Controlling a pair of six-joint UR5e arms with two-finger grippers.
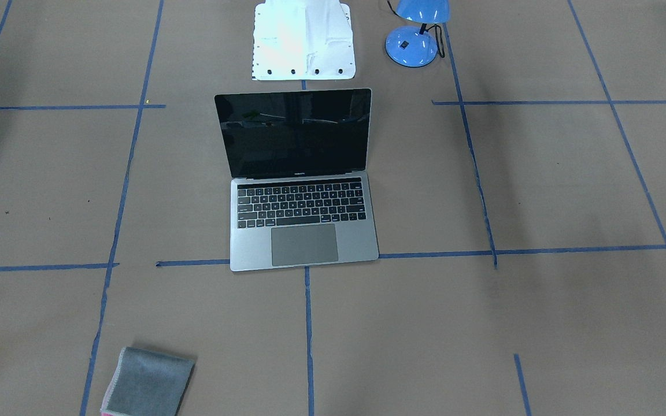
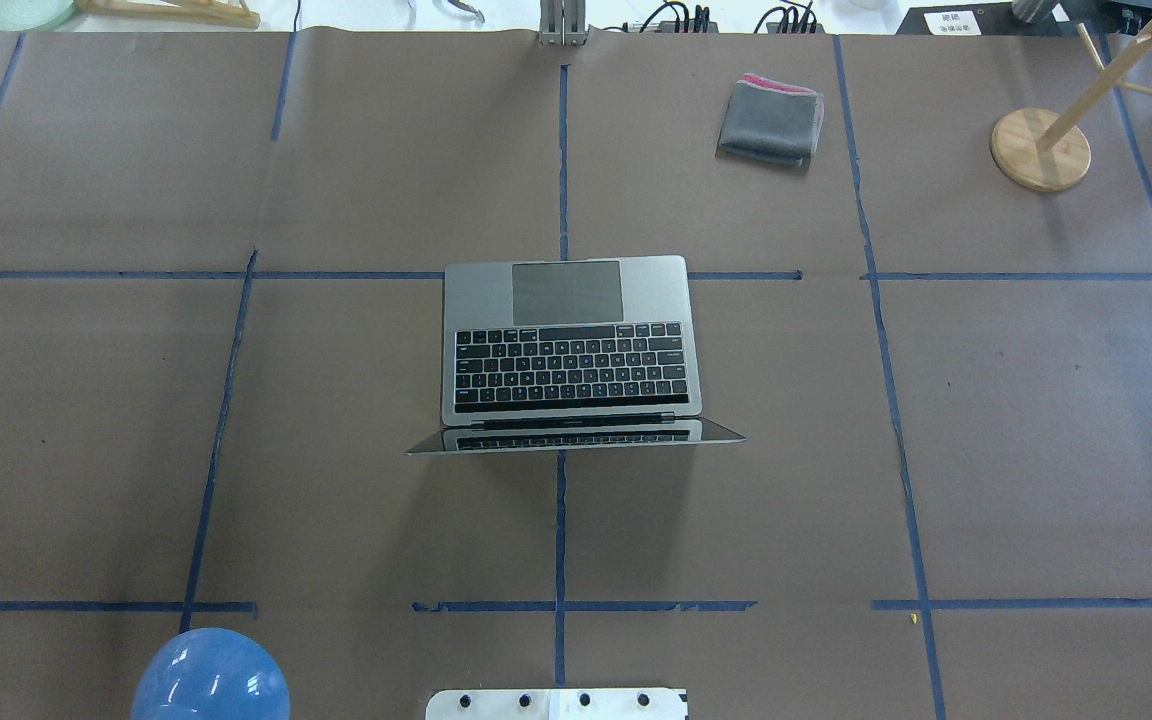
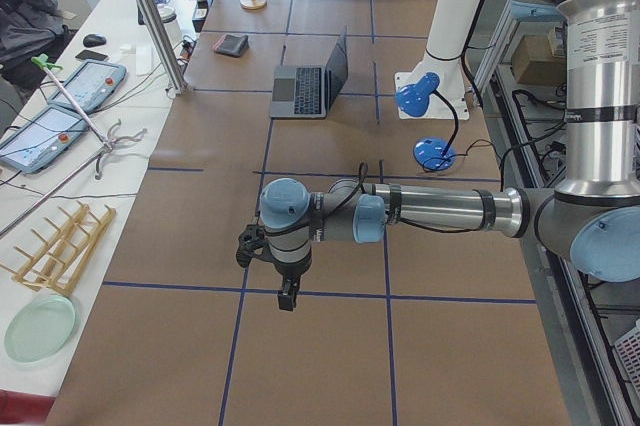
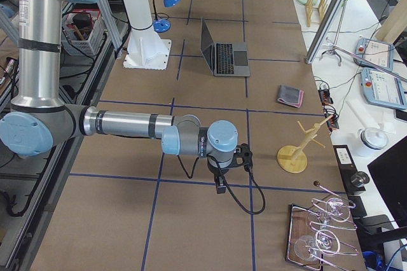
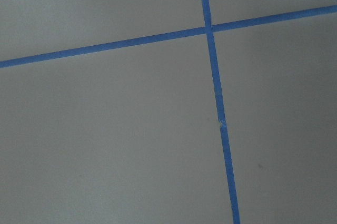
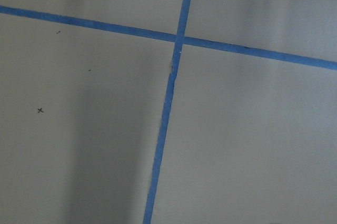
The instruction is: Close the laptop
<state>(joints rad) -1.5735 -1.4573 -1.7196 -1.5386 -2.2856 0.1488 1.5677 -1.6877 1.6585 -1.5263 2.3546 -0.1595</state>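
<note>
The grey-silver laptop [image 1: 304, 245] stands open in the middle of the table, its black screen upright and its lid towards the robot. It also shows in the overhead view [image 2: 568, 300] and in both side views [image 3: 300, 91] [image 4: 230, 59]. My left gripper [image 3: 286, 298] hangs over bare table far from the laptop, near the table's left end. My right gripper [image 4: 220, 186] hangs likewise near the right end. Each shows only in a side view, so I cannot tell whether it is open or shut. Both wrist views show only brown table and blue tape.
A blue desk lamp [image 1: 417, 34] stands by the white robot base [image 1: 304, 40]. A small folded grey cloth [image 2: 771, 120] lies at the far side. A wooden stand [image 2: 1041, 150] is at the far right. Racks and tablets sit on the side benches.
</note>
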